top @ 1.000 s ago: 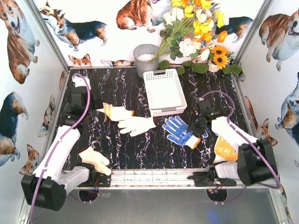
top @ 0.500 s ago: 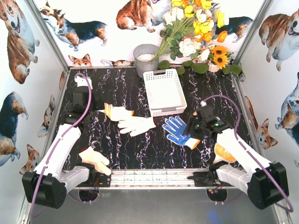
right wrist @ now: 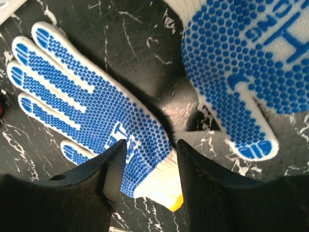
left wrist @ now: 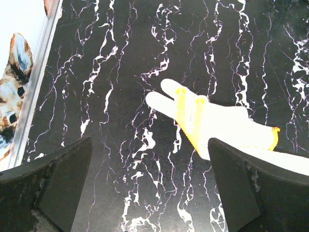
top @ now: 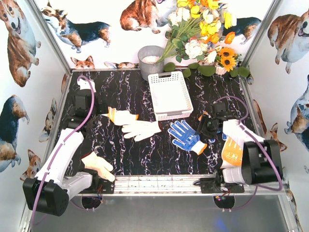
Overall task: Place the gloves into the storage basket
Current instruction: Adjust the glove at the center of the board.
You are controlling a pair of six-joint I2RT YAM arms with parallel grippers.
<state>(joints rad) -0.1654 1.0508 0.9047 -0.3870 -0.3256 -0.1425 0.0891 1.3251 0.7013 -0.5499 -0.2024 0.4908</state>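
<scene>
Right gripper [right wrist: 150, 154] shifted rightward; gloves [top: 140, 129] lie outside storage basket [top: 175, 115].

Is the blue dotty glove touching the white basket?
Apart. The top view shows dark table between the blue dotted glove and the near rim of the storage basket.

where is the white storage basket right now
In the top view the storage basket sits back-centre on the table, just in front of the grey bucket, with a blue dotted glove off its near right corner.
</scene>
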